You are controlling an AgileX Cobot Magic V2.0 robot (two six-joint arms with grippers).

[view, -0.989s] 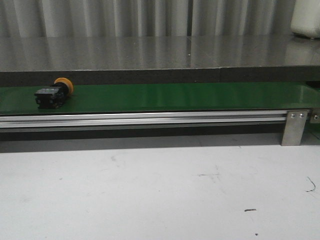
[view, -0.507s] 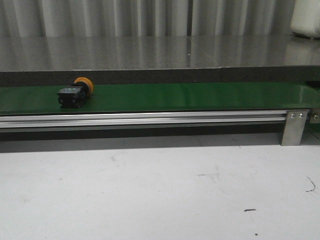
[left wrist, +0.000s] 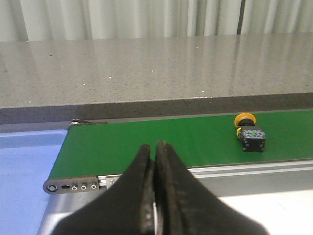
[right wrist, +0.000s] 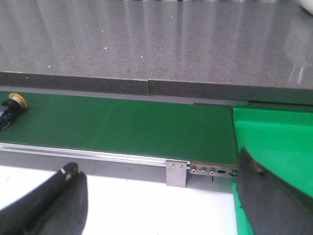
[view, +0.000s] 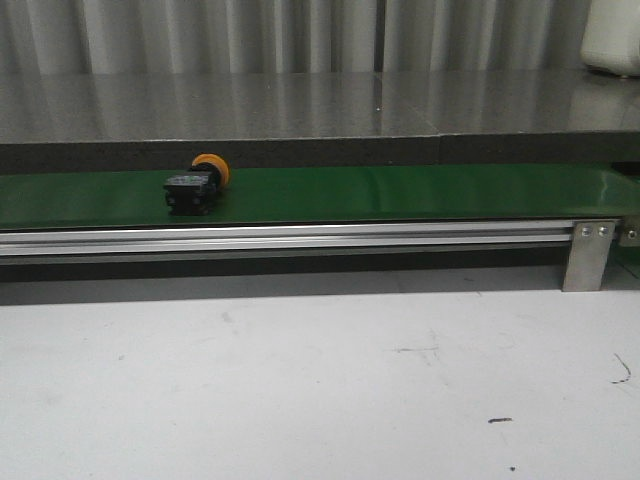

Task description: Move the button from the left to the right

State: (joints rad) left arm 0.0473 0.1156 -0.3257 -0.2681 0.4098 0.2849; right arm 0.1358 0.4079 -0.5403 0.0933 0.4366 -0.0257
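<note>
Currently we hold our left gripper (left wrist: 155,196) with its black, tapered fingers pressed together and empty, on the near side of the belt's left end. Our right gripper (right wrist: 161,196) has its dark fingers spread wide apart, also empty, near the belt's right end; we judge this a waiting pose for a catch.

Between them runs the smooth green conveyor belt (view: 400,192), matte with a soft sheen, edged on the near side by a ribbed aluminium rail (view: 300,238) with a metal bracket (view: 588,252).

The small push-button switch with round orange-yellow cap and boxy black plastic body (view: 196,183) lies on its side on the belt's left part, cap toward the far edge, well apart from both grippers. Beyond lies a speckled grey stone countertop (view: 300,105).
</note>
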